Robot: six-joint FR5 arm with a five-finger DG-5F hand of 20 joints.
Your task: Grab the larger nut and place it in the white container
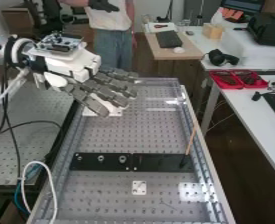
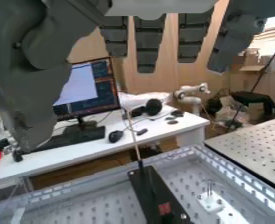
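Observation:
In the high view the hand (image 1: 102, 89) is over the far left part of the bench, its fingers straight and slightly spread, holding nothing. The larger nut (image 1: 101, 158) stands on the flat black bar (image 1: 162, 162), between the smaller nut (image 1: 80, 158) and the bearing (image 1: 122, 159), well apart from the hand. A white object (image 1: 113, 108) lies below the hand and is partly covered by it; whether it is the container I cannot tell. In the wrist view the hand (image 2: 149, 42) shows its straight fingers and its thumb. The black bar (image 2: 153, 192) lies below them.
A thin wooden stick (image 1: 191, 137) rises from the bar's right end. Nearer the front lies a small white plate (image 1: 139, 188). A white plate with upright pins (image 2: 211, 202) is beside the bar. Red trays (image 1: 237, 79) rest on the right-hand table; cables loop at the bench's left edge.

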